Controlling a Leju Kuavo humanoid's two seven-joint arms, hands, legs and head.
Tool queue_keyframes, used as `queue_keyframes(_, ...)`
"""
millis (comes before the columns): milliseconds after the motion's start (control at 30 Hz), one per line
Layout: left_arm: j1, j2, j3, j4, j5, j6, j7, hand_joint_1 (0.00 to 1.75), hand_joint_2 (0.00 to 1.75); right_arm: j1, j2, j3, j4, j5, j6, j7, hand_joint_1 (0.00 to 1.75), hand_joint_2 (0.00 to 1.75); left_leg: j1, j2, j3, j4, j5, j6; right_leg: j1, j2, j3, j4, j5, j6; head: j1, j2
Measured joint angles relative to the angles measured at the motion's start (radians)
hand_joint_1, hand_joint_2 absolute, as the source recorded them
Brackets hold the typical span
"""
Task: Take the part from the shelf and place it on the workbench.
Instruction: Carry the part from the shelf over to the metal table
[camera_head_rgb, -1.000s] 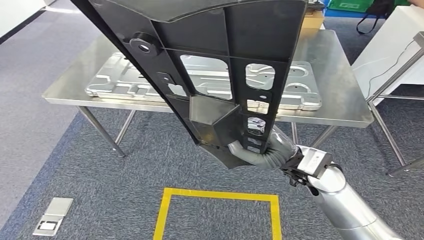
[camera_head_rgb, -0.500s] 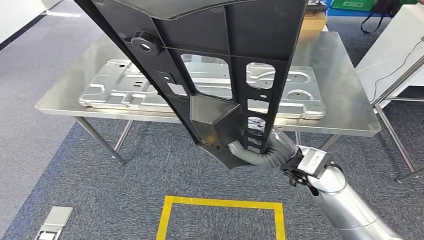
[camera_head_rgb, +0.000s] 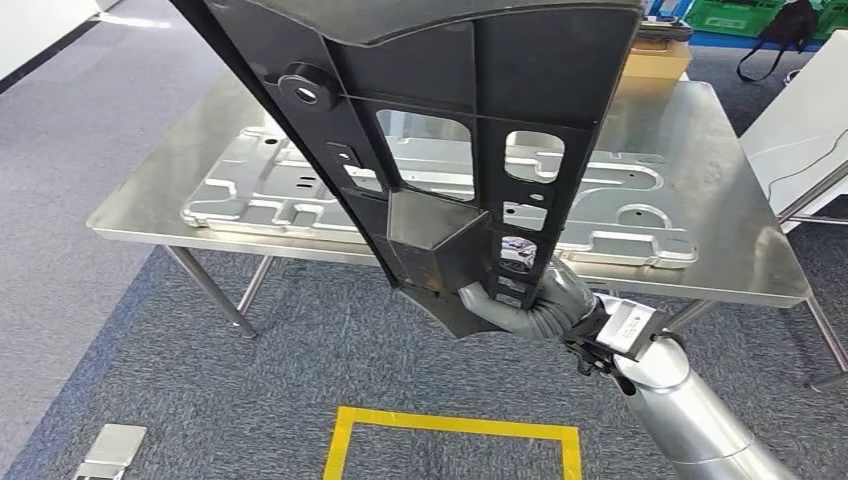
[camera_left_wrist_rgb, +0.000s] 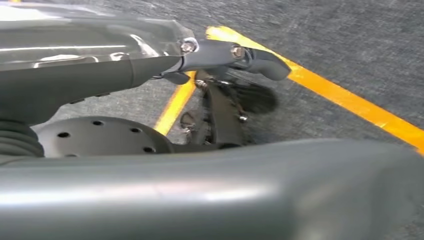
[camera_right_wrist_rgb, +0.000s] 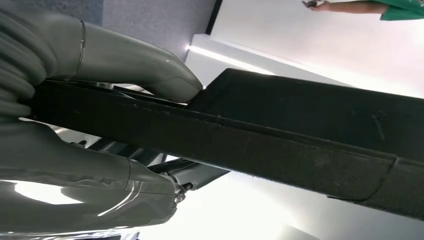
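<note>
A long black plastic part (camera_head_rgb: 440, 110) with ribs and cut-outs stands tilted in front of me, and my right hand (camera_head_rgb: 535, 305) grips its narrow lower end. In the right wrist view the thumb and fingers of the right hand (camera_right_wrist_rgb: 115, 65) clamp the part's (camera_right_wrist_rgb: 300, 130) dark edge. Beyond the part stands the steel workbench (camera_head_rgb: 700, 130), with a large silver stamped panel (camera_head_rgb: 260, 180) lying on it. My left hand (camera_left_wrist_rgb: 225, 75) hangs over the grey carpet, holding nothing, with its thumb apart from the darker fingers.
A yellow tape square (camera_head_rgb: 455, 430) marks the carpet at my feet, and a small metal floor plate (camera_head_rgb: 110, 445) lies to the left. A cardboard box (camera_head_rgb: 660, 60) sits at the bench's far edge. A white table (camera_head_rgb: 800, 130) stands to the right. A person's arm (camera_right_wrist_rgb: 350, 6) shows in the distance.
The whole view has shifted: the workbench now sits a little nearer and more to the right. The black part stays in my right hand's grip at the same tilt.
</note>
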Motion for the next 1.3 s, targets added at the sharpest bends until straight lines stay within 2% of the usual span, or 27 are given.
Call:
queue_keyframes(67,-0.003,-0.001,0.0,0.0,-0.001,0.0,0.001,0.0,0.0,0.003,0.001,-0.003,0.0,-0.006,0.003,-0.002,1.75,1.75,-0.001,0.001,0.011,-0.001,-0.015,-0.007,0.009,-0.001,0.003,-0.066,0.039,-0.018,0.001,0.0)
queue_keyframes(133,-0.003,-0.002,0.0,0.001,-0.004,0.0,0.001,0.0,0.0,0.008,0.002,-0.007,0.0,-0.019,0.01,-0.002,1.75,1.75,-0.001,0.003,0.017,-0.001,-0.021,-0.019,0.011,-0.001,0.003,-0.077,0.037,-0.03,0.004,0.0)
queue_keyframes(200,-0.003,-0.001,0.0,0.001,-0.006,-0.001,0.0,0.0,0.0,0.009,0.007,-0.013,-0.001,-0.029,0.018,-0.002,1.75,1.75,-0.003,0.004,0.023,0.019,-0.024,-0.029,0.003,0.003,0.024,-0.086,0.043,-0.039,0.004,0.0)
queue_keyframes(233,-0.005,-0.001,0.0,0.001,-0.006,-0.001,0.0,0.0,0.0,0.008,0.011,-0.015,-0.001,-0.031,0.02,-0.002,1.75,1.75,-0.002,0.004,0.011,0.048,-0.03,-0.035,-0.002,0.004,0.035,-0.092,0.041,-0.042,0.004,0.0)
queue_keyframes(267,-0.008,0.0,0.0,0.001,-0.007,-0.001,-0.001,0.0,0.0,0.008,0.014,-0.018,-0.002,-0.033,0.022,-0.002,1.75,1.75,0.001,0.004,-0.013,0.093,-0.045,-0.042,-0.005,0.005,0.044,-0.095,0.038,-0.045,0.003,0.0)
queue_keyframes(333,-0.011,0.0,0.0,0.001,-0.009,-0.002,-0.001,0.0,0.0,0.01,0.02,-0.021,-0.002,-0.035,0.026,-0.002,1.75,1.75,0.011,0.004,-0.088,0.205,-0.092,-0.059,-0.008,0.01,0.055,-0.097,0.026,-0.048,0.002,0.0)
queue_keyframes(367,-0.01,0.0,0.0,0.001,-0.009,-0.002,-0.001,0.0,0.0,0.012,0.023,-0.021,-0.002,-0.036,0.028,-0.002,1.75,1.75,0.016,0.004,-0.122,0.242,-0.108,-0.066,-0.009,0.014,0.062,-0.097,0.02,-0.047,0.002,0.0)
queue_keyframes(400,-0.008,0.0,0.0,0.001,-0.009,-0.002,-0.001,0.0,0.0,0.014,0.025,-0.021,-0.001,-0.036,0.029,-0.002,1.75,1.75,0.019,0.004,-0.143,0.251,-0.104,-0.07,-0.011,0.018,0.07,-0.097,0.013,-0.045,0.002,0.0)
queue_keyframes(433,-0.007,0.0,0.0,0.001,-0.009,-0.002,-0.001,0.0,0.0,0.015,0.026,-0.022,-0.001,-0.037,0.03,-0.002,1.75,1.75,0.022,0.004,-0.149,0.225,-0.075,-0.073,-0.012,0.024,0.08,-0.097,0.005,-0.042,0.002,0.0)
queue_keyframes(467,-0.006,0.0,0.0,0.001,-0.009,-0.002,-0.001,0.0,0.0,0.015,0.028,-0.022,-0.001,-0.037,0.03,-0.002,1.75,1.75,0.024,0.003,-0.141,0.171,-0.026,-0.074,-0.014,0.029,0.091,-0.097,-0.003,-0.038,0.002,0.0)
queue_keyframes(500,-0.005,0.0,0.0,0.001,-0.009,-0.002,-0.001,0.0,0.0,0.015,0.03,-0.022,0.0,-0.038,0.03,-0.002,1.75,1.75,0.026,-0.002,-0.127,0.112,0.023,-0.074,-0.016,0.033,0.101,-0.098,-0.01,-0.034,0.002,0.0)
queue_keyframes(567,-0.002,0.0,0.001,0.001,-0.01,-0.003,-0.001,0.0,0.0,0.016,0.034,-0.023,0.0,-0.038,0.03,-0.002,1.75,1.75,0.023,-0.014,-0.114,0.033,0.073,-0.066,-0.018,0.042,0.111,-0.1,-0.02,-0.025,0.002,0.0)
queue_keyframes(667,0.001,0.0,0.001,0.001,-0.011,-0.002,-0.002,0.0,0.0,0.019,0.039,-0.025,0.0,-0.027,0.023,0.0,1.75,1.75,0.017,-0.018,-0.11,0.019,0.079,-0.046,-0.02,0.052,0.116,-0.108,-0.029,-0.004,0.001,0.0)
queue_keyframes(733,-0.002,0.001,0.001,0.001,-0.012,-0.002,-0.004,0.0,0.0,0.019,0.04,-0.03,-0.001,-0.013,0.013,0.001,1.75,1.75,0.02,-0.012,-0.096,0.006,0.08,-0.033,-0.019,0.039,0.115,-0.094,-0.043,0.003,0.001,0.0)
queue_keyframes(767,-0.004,0.002,0.001,0.001,-0.012,-0.002,-0.004,0.0,0.0,0.017,0.04,-0.031,-0.001,-0.009,0.01,0.001,1.75,1.75,0.021,-0.008,-0.089,-0.001,0.079,-0.026,-0.018,0.029,0.098,-0.057,-0.063,0.005,0.002,0.0)
queue_keyframes(800,-0.005,0.002,0.001,0.001,-0.013,-0.002,-0.005,0.0,0.0,0.017,0.04,-0.032,-0.001,-0.007,0.008,0.001,1.75,1.75,0.02,-0.005,-0.083,-0.003,0.076,-0.02,-0.017,0.02,0.068,0.0,-0.088,0.004,0.002,0.0)
queue_keyframes(867,-0.005,0.003,0.001,0.001,-0.017,-0.002,-0.004,0.0,0.0,0.021,0.04,-0.032,0.0,-0.006,0.006,0.001,1.75,1.75,0.017,-0.001,-0.075,-0.004,0.068,-0.012,-0.017,0.015,-0.013,0.133,-0.131,0.005,0.002,0.0)
queue_keyframes(900,-0.005,0.002,0.001,0.001,-0.019,-0.002,-0.004,0.0,0.0,0.024,0.04,-0.032,0.0,-0.005,0.006,0.001,1.75,1.75,0.016,0.001,-0.07,-0.003,0.063,-0.011,-0.016,0.015,-0.04,0.166,-0.127,0.006,0.002,0.0)
queue_keyframes(933,-0.004,0.003,0.001,0.001,-0.021,-0.002,-0.004,0.0,0.0,0.026,0.04,-0.032,0.0,-0.005,0.006,0.001,1.75,1.75,0.015,0.001,-0.064,-0.003,0.057,-0.011,-0.016,0.015,-0.047,0.16,-0.103,0.006,0.002,0.0)
queue_keyframes(967,-0.003,0.003,0.001,0.001,-0.022,-0.002,-0.005,0.0,0.0,0.027,0.04,-0.033,0.0,-0.005,0.006,0.001,1.75,1.75,0.014,0.001,-0.055,-0.003,0.051,-0.013,-0.015,0.015,-0.035,0.114,-0.061,0.006,0.002,0.0)
queue_keyframes(1000,-0.003,0.003,0.001,0.001,-0.022,-0.003,-0.005,0.0,0.0,0.028,0.04,-0.034,0.0,-0.005,0.006,0.001,1.75,1.75,0.014,0.001,-0.045,-0.003,0.043,-0.016,-0.014,0.013,-0.01,0.045,-0.015,0.003,0.002,0.0)
queue_keyframes(1033,-0.003,0.003,0.001,0.001,-0.023,-0.003,-0.005,0.0,0.0,0.028,0.04,-0.035,0.0,-0.005,0.006,0.0,1.75,1.75,0.012,0.001,-0.037,-0.003,0.036,-0.021,-0.01,0.01,0.015,-0.015,0.019,-0.002,0.002,0.0)
queue_keyframes(1067,-0.004,0.003,0.001,0.001,-0.024,-0.004,-0.006,0.0,0.0,0.027,0.04,-0.036,0.0,-0.005,0.006,0.0,1.75,1.75,0.011,0.001,-0.032,-0.002,0.03,-0.025,-0.007,0.008,0.034,-0.062,0.037,-0.007,0.002,0.0)
queue_keyframes(1133,-0.005,0.002,0.001,0.001,-0.027,-0.005,-0.006,0.0,0.0,0.027,0.041,-0.038,0.0,-0.004,0.007,-0.001,1.75,1.75,0.01,0.002,-0.03,-0.004,0.025,-0.034,-0.001,0.007,0.047,-0.089,0.033,-0.016,0.002,0.0)
queue_keyframes(1233,-0.007,0.003,0.001,0.001,-0.03,-0.007,-0.008,0.0,0.0,0.028,0.042,-0.044,-0.002,-0.004,0.006,-0.002,1.75,1.75,0.011,0.003,-0.029,0.004,0.01,-0.047,-0.008,0.008,0.057,-0.103,0.028,-0.028,0.002,0.0)
queue_keyframes(1267,-0.008,0.004,0.001,0.001,-0.03,-0.007,-0.009,0.0,0.0,0.027,0.043,-0.045,-0.003,-0.004,0.006,-0.002,1.75,1.75,0.012,0.003,-0.041,0.032,-0.006,-0.053,-0.011,0.007,0.062,-0.106,0.027,-0.033,0.002,0.0)
queue_keyframes(1300,-0.009,0.004,0.001,0.001,-0.031,-0.008,-0.01,0.0,0.0,0.028,0.044,-0.046,-0.004,-0.004,0.006,-0.002,1.75,1.75,0.014,0.004,-0.066,0.083,-0.031,-0.059,-0.013,0.005,0.067,-0.108,0.024,-0.037,0.001,0.0)
